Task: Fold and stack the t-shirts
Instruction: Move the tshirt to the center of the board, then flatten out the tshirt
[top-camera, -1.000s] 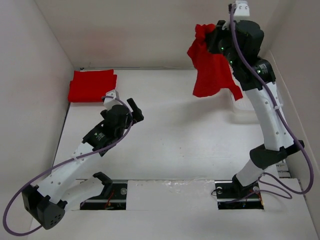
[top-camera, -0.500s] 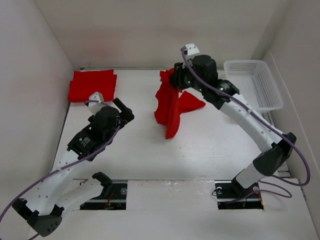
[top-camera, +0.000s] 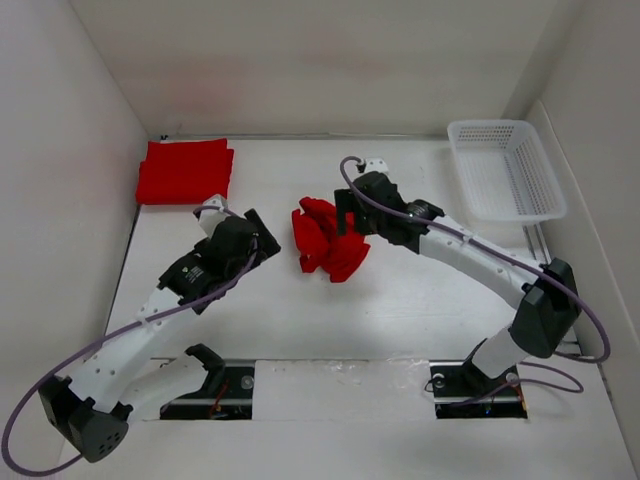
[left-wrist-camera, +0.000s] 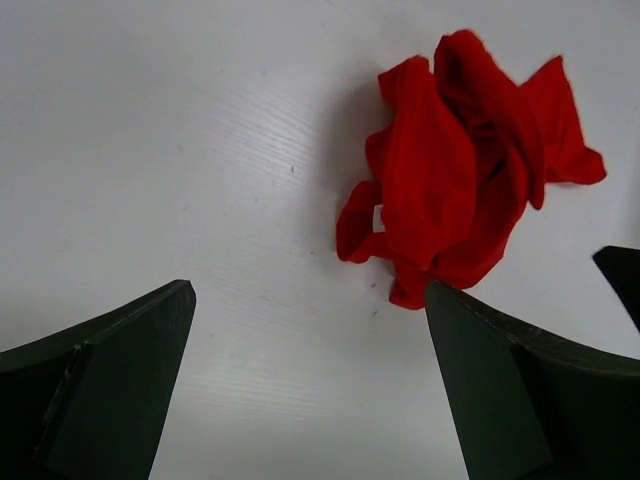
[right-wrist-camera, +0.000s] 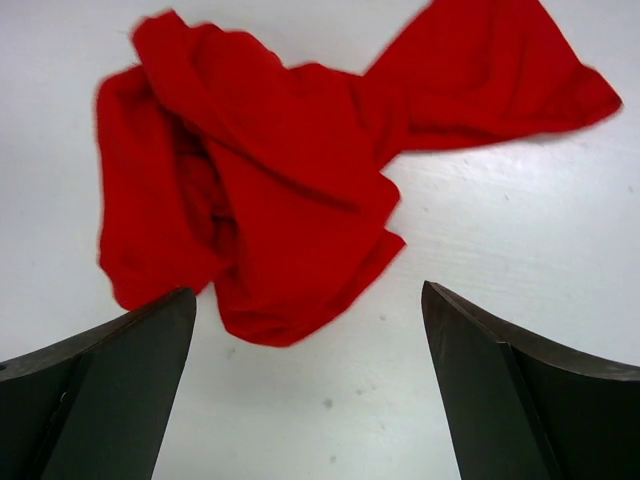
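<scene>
The right fingers (right-wrist-camera: 110, 390) are standing spread wide and gripping nothing; in the right wrist view the bare bench (right-wrist-camera: 520, 240) is showing between them, and one crumpled t-shirt (right-wrist-camera: 270, 190) is lying just ahead of their tips, one loose flap trailing off to the side. The left fingers (left-wrist-camera: 100, 380) are likewise gaping fully and holding nothing, pointing at the same t-shirt (left-wrist-camera: 450, 170) from its other side, near it but apart.

From above, that single bunched red t-shirt (top-camera: 328, 240) is sitting in the middle of the bench (top-camera: 400, 310). One folded red pile (top-camera: 183, 170) is resting flat in the far left corner, well apart from the right arm but close to the left wrist; how many shirts are in it I cannot tell. One white mesh basket (top-camera: 505, 170) is standing at the far right.

Two arms are working. The right arm (top-camera: 470, 250) is stretching low from its near-right base, leaning leftward across the bench, wrist just beside the shirt's right edge. The left arm (top-camera: 150, 310) is slanting up from the near-left corner toward the centre, elbow low.
</scene>
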